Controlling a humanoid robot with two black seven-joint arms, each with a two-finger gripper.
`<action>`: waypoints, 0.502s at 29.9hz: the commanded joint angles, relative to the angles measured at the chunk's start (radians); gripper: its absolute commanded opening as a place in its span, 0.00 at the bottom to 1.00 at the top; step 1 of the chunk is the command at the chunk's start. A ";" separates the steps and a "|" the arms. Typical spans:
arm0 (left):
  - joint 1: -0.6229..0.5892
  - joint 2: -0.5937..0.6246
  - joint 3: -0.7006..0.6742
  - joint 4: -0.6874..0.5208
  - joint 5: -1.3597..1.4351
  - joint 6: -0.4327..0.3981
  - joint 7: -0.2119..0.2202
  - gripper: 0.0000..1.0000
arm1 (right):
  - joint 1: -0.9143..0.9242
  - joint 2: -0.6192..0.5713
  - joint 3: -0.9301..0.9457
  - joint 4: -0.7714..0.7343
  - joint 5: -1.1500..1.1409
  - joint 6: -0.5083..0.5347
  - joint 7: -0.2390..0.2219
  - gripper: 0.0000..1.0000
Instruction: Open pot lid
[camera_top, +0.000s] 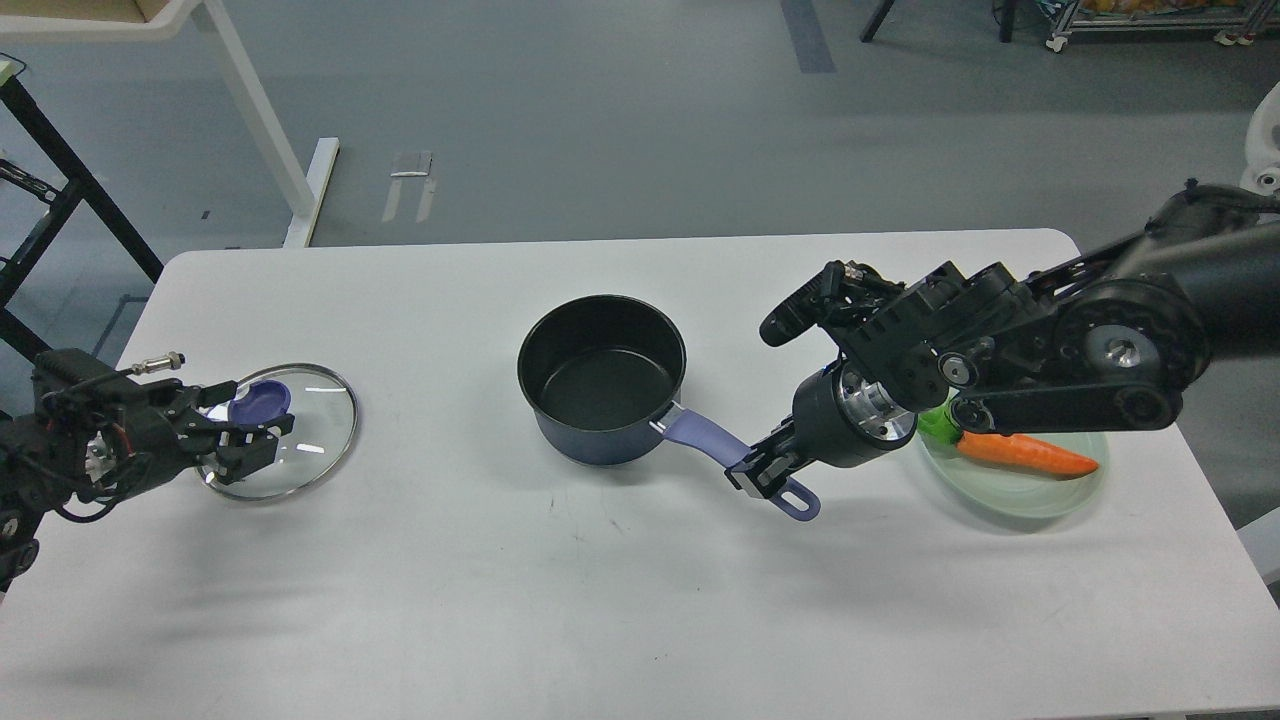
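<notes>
One head view covers the white table. At centre stands the pot, uncovered, its black interior exposed and its purple handle running toward the near right. The right gripper is clenched on that handle, just short of the end loop. At left, the lid lies flat on the table, well apart from the pot. The left gripper sits beside the purple knob, fingers apparently parted and released. At right, a pale green plate carries a carrot.
</notes>
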 joint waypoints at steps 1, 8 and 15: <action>-0.009 0.006 -0.005 -0.001 -0.017 -0.003 0.000 0.87 | -0.002 -0.001 -0.001 -0.003 0.001 0.000 0.000 0.30; -0.092 0.049 -0.007 -0.001 -0.289 -0.032 0.000 0.99 | -0.002 -0.006 0.003 -0.004 0.001 -0.008 0.000 0.57; -0.174 0.067 -0.018 -0.002 -0.397 -0.182 0.000 0.99 | -0.002 -0.015 0.026 -0.009 0.058 -0.020 0.000 0.85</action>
